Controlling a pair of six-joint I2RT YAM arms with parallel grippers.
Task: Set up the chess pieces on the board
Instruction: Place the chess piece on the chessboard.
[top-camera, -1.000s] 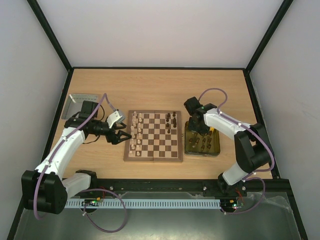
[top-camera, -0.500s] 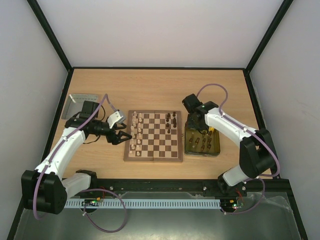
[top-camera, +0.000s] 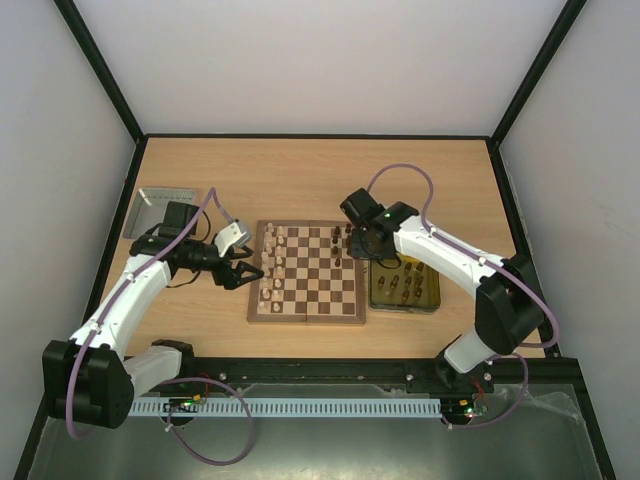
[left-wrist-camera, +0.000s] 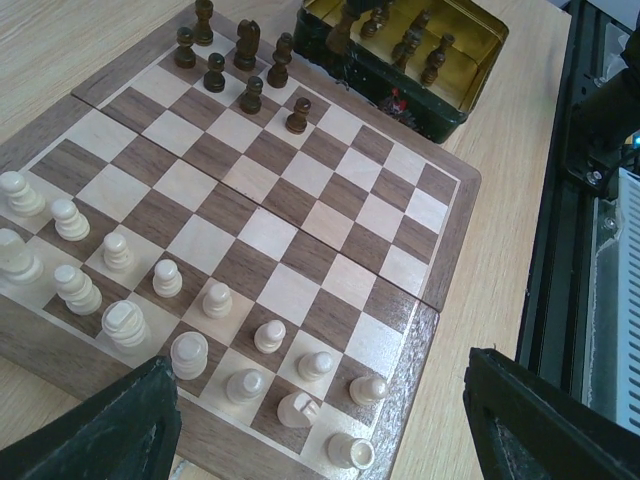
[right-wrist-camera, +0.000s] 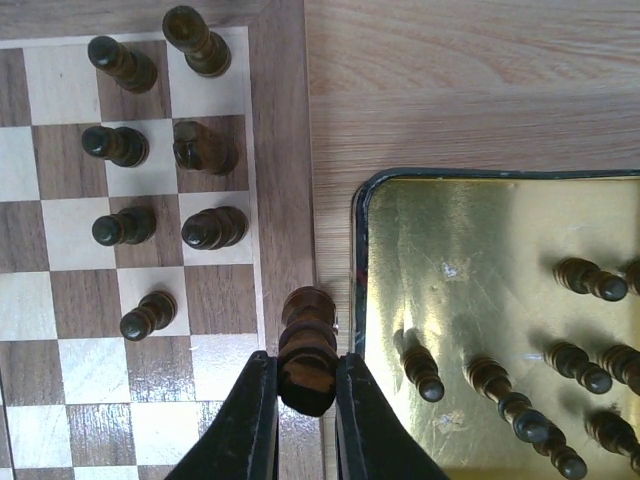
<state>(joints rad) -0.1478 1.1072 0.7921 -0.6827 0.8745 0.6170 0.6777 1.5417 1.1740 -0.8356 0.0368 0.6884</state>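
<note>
The left gripper (top-camera: 240, 275) hung wide open and empty just off the left edge of the board (left-wrist-camera: 300, 225), beside the pale chessmen (left-wrist-camera: 188, 352) standing in two rows. Seven dark chessmen (right-wrist-camera: 205, 228) stood at the board's right side. Over the right frame, the right gripper (right-wrist-camera: 306, 392) was closed on a dark piece (right-wrist-camera: 307, 340), pinching it near one end. Such turned wood is probably light, stiff and slick, so it may pivot; gripping the waist seems safest. More spare dark pieces (right-wrist-camera: 590, 280) waited in the yellow tray (right-wrist-camera: 470, 250).

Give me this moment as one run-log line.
right gripper: jaws shut on dark piece, above board edge beside yellow tray | left gripper: jaws open, empty, by pale pieces | next: likely place piece
</note>
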